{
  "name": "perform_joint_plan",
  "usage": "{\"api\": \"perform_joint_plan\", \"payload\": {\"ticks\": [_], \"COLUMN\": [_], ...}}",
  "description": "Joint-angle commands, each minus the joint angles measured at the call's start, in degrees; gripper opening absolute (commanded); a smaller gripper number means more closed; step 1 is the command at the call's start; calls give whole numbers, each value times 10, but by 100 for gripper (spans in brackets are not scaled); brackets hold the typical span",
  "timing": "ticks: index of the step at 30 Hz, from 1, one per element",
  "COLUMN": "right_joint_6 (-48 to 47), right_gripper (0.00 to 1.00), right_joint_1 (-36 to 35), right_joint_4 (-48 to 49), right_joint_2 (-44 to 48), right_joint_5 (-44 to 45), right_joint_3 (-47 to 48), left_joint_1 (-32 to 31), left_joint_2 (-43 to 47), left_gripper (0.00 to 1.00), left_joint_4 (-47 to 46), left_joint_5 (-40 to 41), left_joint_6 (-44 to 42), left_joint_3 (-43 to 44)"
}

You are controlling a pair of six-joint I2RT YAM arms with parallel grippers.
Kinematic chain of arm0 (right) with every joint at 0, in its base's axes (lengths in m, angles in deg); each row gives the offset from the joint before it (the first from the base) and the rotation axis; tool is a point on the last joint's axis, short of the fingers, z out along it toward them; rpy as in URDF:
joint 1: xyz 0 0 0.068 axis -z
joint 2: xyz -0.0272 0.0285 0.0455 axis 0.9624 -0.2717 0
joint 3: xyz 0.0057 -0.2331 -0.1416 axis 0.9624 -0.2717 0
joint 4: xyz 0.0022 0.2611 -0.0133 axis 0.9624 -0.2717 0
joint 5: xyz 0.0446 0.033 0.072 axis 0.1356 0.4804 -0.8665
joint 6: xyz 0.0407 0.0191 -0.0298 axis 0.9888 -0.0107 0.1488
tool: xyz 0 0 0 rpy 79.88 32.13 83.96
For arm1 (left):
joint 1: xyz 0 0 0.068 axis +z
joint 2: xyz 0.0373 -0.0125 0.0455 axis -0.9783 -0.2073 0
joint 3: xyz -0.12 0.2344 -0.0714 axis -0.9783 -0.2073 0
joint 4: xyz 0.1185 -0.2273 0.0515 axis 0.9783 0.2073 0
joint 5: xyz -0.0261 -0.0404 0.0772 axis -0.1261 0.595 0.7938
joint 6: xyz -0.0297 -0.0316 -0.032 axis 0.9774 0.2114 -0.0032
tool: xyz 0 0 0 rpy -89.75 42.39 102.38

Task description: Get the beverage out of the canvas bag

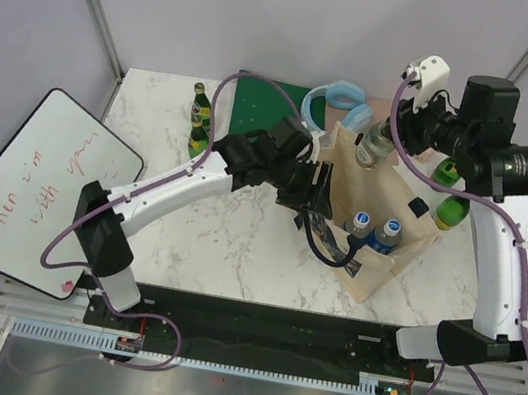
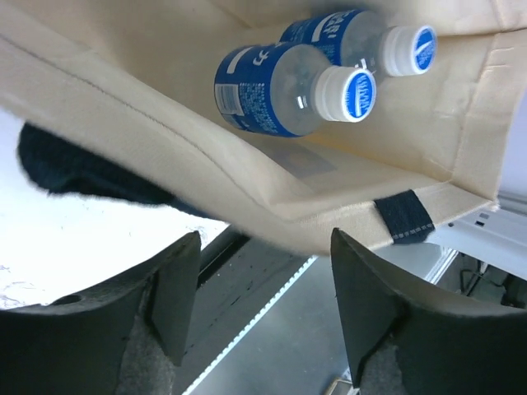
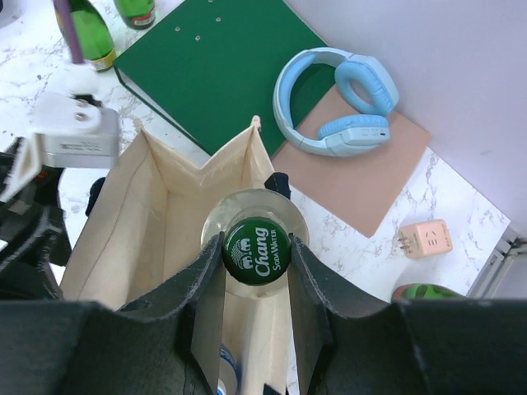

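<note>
- Two arms meet at the boxy beige canvas bag (image 1: 381,268), which stands open-topped at about 3 o'clock on the white marbled table (image 1: 226,242).
- The right gripper (image 3: 254,247) is clamped on the clear soda-water bottle with a green Chang cap (image 3: 247,206). One finger presses each side of the neck, at the bag's 12 o'clock end.
- The bottle's lower body is hidden by its cap, the fingers and the bag wall, so it cannot be told whether its base is above the rim.
- The left gripper (image 2: 263,243) sits at the bag's 9 o'clock side with its fingers spread wide. The fabric rim runs just past the fingertips; whether they touch it cannot be told.
- Two clear plastic bottles with blue labels (image 2: 272,95) sit side by side inside the bag toward 6 o'clock. The farther one is partly hidden behind the nearer one in the left wrist view.
- A dark strap handle (image 1: 322,243) droops from the bag's 9 o'clock side, partly under the left gripper.
- At the bag's 3 o'clock, rounded green objects (image 1: 449,210) are half covered by the right arm and too hidden to name.
- Toward 12 o'clock lie a dark green binder (image 1: 264,106) and pale blue headphones (image 3: 362,82).
- Green glass bottles (image 1: 196,125) stand at 10 o'clock.
</note>
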Motion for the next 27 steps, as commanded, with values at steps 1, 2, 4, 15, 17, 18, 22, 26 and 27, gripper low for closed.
{"api": "perform_joint_plan", "payload": {"ticks": [1, 2, 4, 15, 17, 18, 22, 26, 27], "right_joint_6": [17, 20, 29, 39, 33, 30, 15, -1, -8], "right_gripper": [0, 0, 0, 0, 0, 0, 0, 0, 0], "right_joint_1": [26, 38, 57, 149, 170, 176, 213, 247, 255], "right_joint_4": [88, 89, 93, 94, 94, 94, 92, 91, 90], "right_joint_2": [11, 11, 11, 8, 8, 9, 19, 25, 27], "right_joint_5": [-4, -6, -10, 0, -1, 0, -3, -13, -17], "right_joint_3": [68, 70, 82, 94, 88, 85, 63, 27, 21], "left_joint_1": [8, 9, 12, 52, 57, 61, 68, 71, 71], "left_joint_2": [57, 65, 76, 104, 103, 103, 99, 84, 80], "left_gripper": [72, 74, 77, 82, 83, 84, 88, 89, 89], "left_joint_4": [-16, -18, -24, -54, -55, -55, -55, -54, -54], "left_joint_5": [50, 63, 76, 87, 80, 79, 70, 59, 58], "left_joint_6": [-46, -51, -54, -65, -74, -77, -90, -104, -106], "left_joint_3": [30, 31, 30, 40, 51, 55, 79, 103, 108]}}
